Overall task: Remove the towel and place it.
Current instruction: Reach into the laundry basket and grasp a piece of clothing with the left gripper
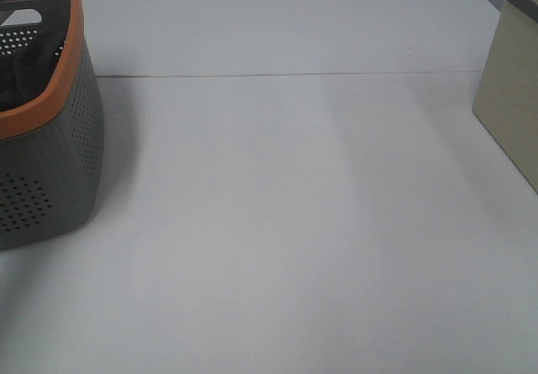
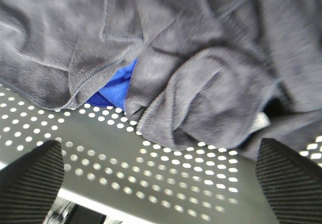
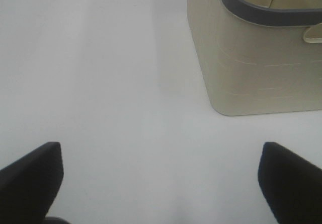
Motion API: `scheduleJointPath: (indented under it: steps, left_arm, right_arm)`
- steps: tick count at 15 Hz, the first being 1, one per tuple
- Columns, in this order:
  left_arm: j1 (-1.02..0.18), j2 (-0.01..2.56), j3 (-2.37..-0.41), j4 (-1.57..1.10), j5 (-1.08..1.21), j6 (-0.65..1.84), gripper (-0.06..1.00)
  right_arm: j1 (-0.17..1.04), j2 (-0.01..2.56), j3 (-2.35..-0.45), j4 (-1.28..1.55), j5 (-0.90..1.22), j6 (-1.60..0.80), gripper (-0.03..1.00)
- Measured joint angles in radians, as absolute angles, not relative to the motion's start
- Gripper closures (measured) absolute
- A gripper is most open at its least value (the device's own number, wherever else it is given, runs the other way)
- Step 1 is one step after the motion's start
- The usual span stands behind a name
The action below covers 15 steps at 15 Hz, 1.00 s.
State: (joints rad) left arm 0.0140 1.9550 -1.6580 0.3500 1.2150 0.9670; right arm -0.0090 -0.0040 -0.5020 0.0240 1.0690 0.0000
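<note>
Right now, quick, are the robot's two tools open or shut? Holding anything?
Left tool: open, empty, aimed at the towel.
Right tool: open, empty, over the table.

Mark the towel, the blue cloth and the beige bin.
towel (image 2: pixel 201 93): left wrist view, on its bunched middle fold.
blue cloth (image 2: pixel 117 86): left wrist view, on the patch showing under the towel's hem.
beige bin (image 3: pixel 251 68): right wrist view, on its side wall.
</note>
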Motion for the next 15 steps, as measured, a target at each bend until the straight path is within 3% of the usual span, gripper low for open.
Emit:
scheduleJointPath:
  steps: [10,13,15]
  left_arm:
    - [-0.07,2.283,-1.871,0.429,1.204,0.969,-0.02]
    - [-0.069,2.283,-1.871,0.43,1.193,0.969,0.12]
    - [-0.069,2.29,-1.873,0.43,1.157,0.969,0.32]
  right_arm:
    - [-0.009,-0.004,-0.502,0.024,1.069,0.01,0.01]
    - [-0.009,-0.004,-0.502,0.024,1.069,0.01,0.01]
    - [-0.009,-0.004,-0.502,0.024,1.069,0.01,0.01]
